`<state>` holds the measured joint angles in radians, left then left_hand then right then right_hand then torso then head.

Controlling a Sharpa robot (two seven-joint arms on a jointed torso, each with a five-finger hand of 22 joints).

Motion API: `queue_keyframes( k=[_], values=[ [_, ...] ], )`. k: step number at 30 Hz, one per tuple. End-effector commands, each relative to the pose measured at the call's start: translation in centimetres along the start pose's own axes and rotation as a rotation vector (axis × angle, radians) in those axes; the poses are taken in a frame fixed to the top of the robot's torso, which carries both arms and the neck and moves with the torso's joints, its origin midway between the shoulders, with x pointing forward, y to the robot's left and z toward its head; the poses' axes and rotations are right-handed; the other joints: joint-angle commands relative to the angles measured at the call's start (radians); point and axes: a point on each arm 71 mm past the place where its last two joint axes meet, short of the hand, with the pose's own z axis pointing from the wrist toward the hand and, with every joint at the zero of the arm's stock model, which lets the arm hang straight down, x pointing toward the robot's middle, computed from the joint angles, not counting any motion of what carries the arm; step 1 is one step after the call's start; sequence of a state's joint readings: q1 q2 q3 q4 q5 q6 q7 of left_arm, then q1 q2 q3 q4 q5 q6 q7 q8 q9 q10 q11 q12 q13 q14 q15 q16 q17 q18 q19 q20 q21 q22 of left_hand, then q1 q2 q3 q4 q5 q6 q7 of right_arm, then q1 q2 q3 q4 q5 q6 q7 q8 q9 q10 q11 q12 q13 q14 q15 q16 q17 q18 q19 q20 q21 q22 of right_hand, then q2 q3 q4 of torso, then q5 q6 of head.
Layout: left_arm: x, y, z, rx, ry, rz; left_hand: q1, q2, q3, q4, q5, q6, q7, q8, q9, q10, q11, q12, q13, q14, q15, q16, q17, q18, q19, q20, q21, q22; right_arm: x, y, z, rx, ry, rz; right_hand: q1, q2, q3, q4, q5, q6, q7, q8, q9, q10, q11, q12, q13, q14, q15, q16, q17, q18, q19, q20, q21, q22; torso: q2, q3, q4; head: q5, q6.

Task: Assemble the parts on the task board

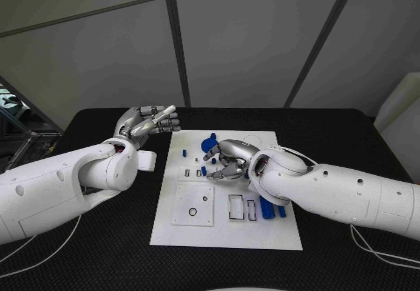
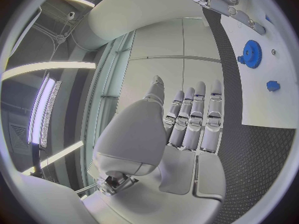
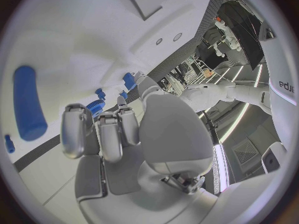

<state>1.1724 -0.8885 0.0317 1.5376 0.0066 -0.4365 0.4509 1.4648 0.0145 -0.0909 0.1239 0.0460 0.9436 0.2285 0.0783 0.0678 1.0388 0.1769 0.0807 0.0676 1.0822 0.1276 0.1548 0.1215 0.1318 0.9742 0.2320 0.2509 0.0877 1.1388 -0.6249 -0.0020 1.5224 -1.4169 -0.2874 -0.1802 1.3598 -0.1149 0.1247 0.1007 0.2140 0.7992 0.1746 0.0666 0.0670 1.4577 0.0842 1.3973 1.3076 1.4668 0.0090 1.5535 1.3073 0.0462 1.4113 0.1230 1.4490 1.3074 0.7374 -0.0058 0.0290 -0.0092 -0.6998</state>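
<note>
Blue parts lie scattered on the white task board (image 1: pixel 263 239) at the middle of the black surface (image 1: pixel 350 130): a gear (image 1: pixel 209 145) near the far end, small pegs (image 1: pixel 184 153) beside it, longer bars (image 1: pixel 266 208) toward the near right. Most look unplaced, so the assembly seems early. The right hand (image 1: pixel 229 159) hovers over the board's middle, fingers (image 3: pixel 99 132) curled; whether they pinch a piece is hidden. The left hand (image 1: pixel 147 122) waits off the board, fingers (image 2: pixel 194 122) apart, empty.

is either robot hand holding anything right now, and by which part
Left robot hand is raised beside the board, holding nothing. Right robot hand curls over the board by the blue gear; any hold cannot be told.
</note>
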Motion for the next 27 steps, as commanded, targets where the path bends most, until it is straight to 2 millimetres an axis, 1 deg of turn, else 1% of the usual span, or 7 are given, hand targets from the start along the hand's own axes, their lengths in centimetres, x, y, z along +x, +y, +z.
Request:
queue_keyframes(
  k=[1,11,15,18,20,26,27],
  values=[
    [-0.2,-0.1,0.1,0.010,0.004,0.009,-0.004,0.008,-0.003,-0.002,0.001,0.004,-0.003,0.001,0.001,0.005,-0.005,0.004,0.002,0.007,-0.004,0.004,0.003,0.050,0.011,-0.003,-0.001,0.001,-0.8,0.5,-0.6,-0.089,-0.062,0.068,0.005,-0.005,-0.008,0.003,0.002,0.001,-0.001,0.010,0.003,-0.005,0.002,-0.003,0.108,0.094,0.004,-0.001,0.222,0.008,-0.004,-0.001,-0.006,0.017,-0.002,0.0006,-0.0037,0.002,0.005],
    [-0.4,0.5,0.1,-0.073,0.094,0.117,-0.012,0.018,-0.020,0.008,0.001,0.093,-0.054,0.037,0.014,0.187,-0.075,0.091,0.042,0.231,-0.084,0.159,0.091,0.052,0.170,-0.076,0.110,0.055,-3.6,-0.5,-3.2,-0.141,-0.110,0.215,0.020,0.012,-0.017,0.008,0.026,0.058,-0.003,0.052,0.013,-0.009,0.000,-0.009,0.100,0.091,0.002,-0.008,0.210,0.011,-0.012,-0.003,-0.015,0.003,-0.015,0.0026,-0.0083,0.010,0.009],
    [0.0,1.3,-0.3,-0.191,0.185,0.227,-0.040,0.001,-0.043,0.024,0.007,0.098,-0.071,0.050,0.021,0.214,-0.098,0.133,0.078,0.334,-0.114,0.340,0.208,0.049,0.278,-0.112,0.222,0.117,-5.9,-2.0,-3.9,-0.104,-0.155,0.327,0.023,0.021,-0.018,0.008,0.033,0.078,-0.003,0.066,0.015,-0.040,-0.001,-0.052,0.063,0.078,0.001,-0.031,0.164,0.024,-0.051,-0.003,-0.048,-0.055,-0.020,0.0047,-0.0118,0.013,0.009],
    [0.3,1.4,-0.4,-0.257,0.256,0.344,-0.035,0.014,-0.039,0.024,0.001,0.109,-0.084,0.075,0.035,0.213,-0.103,0.183,0.120,0.300,-0.126,0.561,0.415,0.045,0.283,-0.131,0.295,0.169,-7.7,-3.5,-4.1,-0.068,-0.200,0.384,0.026,0.025,-0.018,0.007,0.037,0.080,-0.004,0.069,0.014,-0.060,-0.003,-0.083,0.036,0.074,-0.001,-0.041,0.147,0.028,-0.064,-0.005,-0.061,-0.075,-0.024,0.0047,-0.0147,0.014,0.008],
    [0.5,1.1,-0.1,-0.293,0.294,0.417,-0.032,0.012,-0.041,0.020,0.000,0.124,-0.099,0.101,0.051,0.234,-0.116,0.244,0.166,0.330,-0.142,0.810,0.674,0.045,0.298,-0.144,0.366,0.221,-8.9,-4.4,-4.2,-0.046,-0.232,0.401,0.027,0.027,-0.018,0.006,0.038,0.080,-0.005,0.070,0.013,-0.066,-0.003,-0.092,0.028,0.072,-0.001,-0.045,0.140,0.030,-0.069,-0.005,-0.066,-0.084,-0.027,0.0065,-0.0159,0.018,0.004],
    [1.3,0.7,0.2,-0.424,0.394,0.601,-0.142,0.028,-0.077,0.091,0.005,0.144,-0.130,0.189,0.114,0.253,-0.158,0.506,0.366,0.417,-0.169,1.250,1.192,-0.017,0.403,-0.172,0.808,0.740,-11.3,-7.1,-4.6,0.013,-0.308,0.429,0.029,0.029,-0.018,0.005,0.040,0.081,-0.006,0.071,0.013,-0.070,-0.004,-0.100,0.021,0.071,-0.002,-0.049,0.134,0.031,-0.073,-0.006,-0.071,-0.090,-0.032,0.0127,-0.0193,0.025,0.004],
    [1.5,0.6,0.2,-0.445,0.406,0.631,-0.147,0.023,-0.087,0.102,0.005,0.131,-0.144,0.213,0.136,0.247,-0.159,0.626,0.480,0.430,-0.179,1.293,1.249,-0.025,0.415,-0.178,0.875,0.818,-11.5,-7.4,-4.7,0.020,-0.315,0.431,0.029,0.030,-0.018,0.005,0.040,0.082,-0.006,0.072,0.012,-0.070,-0.004,-0.101,0.020,0.070,-0.003,-0.050,0.133,0.031,-0.074,-0.006,-0.072,-0.092,-0.031,0.0108,-0.0179,0.024,0.003]
  ],
)
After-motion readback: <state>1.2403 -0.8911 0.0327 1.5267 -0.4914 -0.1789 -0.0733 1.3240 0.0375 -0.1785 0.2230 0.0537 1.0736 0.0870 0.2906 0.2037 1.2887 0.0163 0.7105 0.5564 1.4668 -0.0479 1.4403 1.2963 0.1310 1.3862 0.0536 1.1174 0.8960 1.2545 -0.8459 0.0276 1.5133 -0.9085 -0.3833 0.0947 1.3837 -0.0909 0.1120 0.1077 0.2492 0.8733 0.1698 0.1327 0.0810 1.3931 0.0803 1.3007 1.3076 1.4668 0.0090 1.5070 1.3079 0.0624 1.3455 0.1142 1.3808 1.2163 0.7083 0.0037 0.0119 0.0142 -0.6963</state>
